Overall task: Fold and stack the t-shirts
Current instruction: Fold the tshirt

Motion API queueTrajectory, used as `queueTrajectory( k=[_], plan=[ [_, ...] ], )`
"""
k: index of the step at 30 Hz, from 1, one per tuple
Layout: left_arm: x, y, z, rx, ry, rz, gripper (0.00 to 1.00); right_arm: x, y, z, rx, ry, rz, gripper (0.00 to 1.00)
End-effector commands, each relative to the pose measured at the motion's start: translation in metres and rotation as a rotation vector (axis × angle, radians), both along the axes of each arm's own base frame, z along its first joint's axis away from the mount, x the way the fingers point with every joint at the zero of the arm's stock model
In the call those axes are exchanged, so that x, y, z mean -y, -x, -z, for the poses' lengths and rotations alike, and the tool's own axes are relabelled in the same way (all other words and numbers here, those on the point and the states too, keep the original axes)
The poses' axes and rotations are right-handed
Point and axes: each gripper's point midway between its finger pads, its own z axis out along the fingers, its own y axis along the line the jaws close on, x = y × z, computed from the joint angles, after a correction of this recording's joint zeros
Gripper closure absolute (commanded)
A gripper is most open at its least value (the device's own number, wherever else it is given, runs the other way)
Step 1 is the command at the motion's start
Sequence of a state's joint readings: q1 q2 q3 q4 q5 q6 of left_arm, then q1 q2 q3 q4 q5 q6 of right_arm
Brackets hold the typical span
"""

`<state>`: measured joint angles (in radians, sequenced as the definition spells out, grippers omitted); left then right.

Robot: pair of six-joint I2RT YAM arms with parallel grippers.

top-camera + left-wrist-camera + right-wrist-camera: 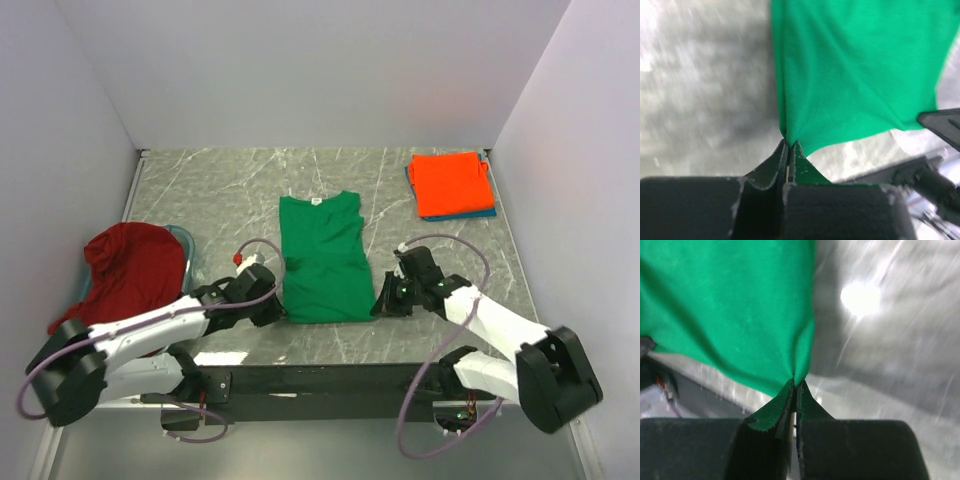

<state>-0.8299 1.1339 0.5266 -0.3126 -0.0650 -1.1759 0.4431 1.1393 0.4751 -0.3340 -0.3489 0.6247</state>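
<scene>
Left end effector [789, 145]: clenched on the green t-shirt [322, 262], fingers pressed together on the near-left corner of its hem. Creases fan out across the cloth from the pinch.

Right end effector [795, 385]: likewise clenched on the same shirt, at the near-right corner of the hem. The fabric is gathered to a point between my fingertips.

Green t-shirt: bright, plain, laid out lengthwise in the middle of the bench [220, 190], collar at the far end with a small white neck label [316, 200], hem toward my bases. From above it reads as a long, narrow shape.

Other shirts: an orange-red t-shirt [450, 183] lies folded square at the far-right corner, on top of a teal-blue cloth [487, 212]. A dark red t-shirt [135, 268] sits crumpled at the left edge, well apart from the green one.

Surface and room: grey marbled bench top, dark front edge, plain white walls [300, 70] on three sides.

Limits of view: only an edge of the teal-blue cloth shows under the orange-red shirt. A pale blue rim [183, 240] shows beside the dark red heap; I cannot tell what it is. The green shirt's sleeves cannot be made out. Both wrist views show the bench blurred.
</scene>
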Motion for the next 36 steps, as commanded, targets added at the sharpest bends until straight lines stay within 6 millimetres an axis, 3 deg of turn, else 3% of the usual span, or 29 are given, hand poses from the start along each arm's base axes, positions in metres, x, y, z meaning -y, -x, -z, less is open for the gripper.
queueTrajectory(
  k=[1,8,13,16,21,28,36],
  plan=[
    [-0.014,0.019,-0.006,-0.017,-0.035,-0.043,0.99,0.0,0.044,-0.012,-0.073,-0.024,-0.116,0.96],
    [-0.008,0.041,-0.061,0.057,0.124,-0.023,0.99,0.008,0.074,-0.061,-0.052,-0.047,-0.212,0.96],
    [0.001,0.044,-0.106,0.137,0.261,0.016,0.99,0.007,0.079,-0.092,-0.028,-0.069,-0.252,0.96],
    [-0.003,0.039,-0.126,0.179,0.245,0.012,0.99,0.001,0.077,-0.112,0.007,-0.103,-0.272,0.97],
    [-0.014,0.02,-0.135,0.231,0.145,-0.056,0.99,0.003,0.057,-0.134,0.103,-0.069,-0.249,0.97],
    [-0.012,-0.011,-0.161,0.33,0.087,-0.131,0.99,-0.004,0.024,-0.15,0.191,-0.053,-0.208,0.98],
    [-0.016,-0.045,-0.176,0.395,0.029,-0.19,0.99,-0.014,-0.017,-0.166,0.264,-0.072,-0.16,0.99]
  ],
)
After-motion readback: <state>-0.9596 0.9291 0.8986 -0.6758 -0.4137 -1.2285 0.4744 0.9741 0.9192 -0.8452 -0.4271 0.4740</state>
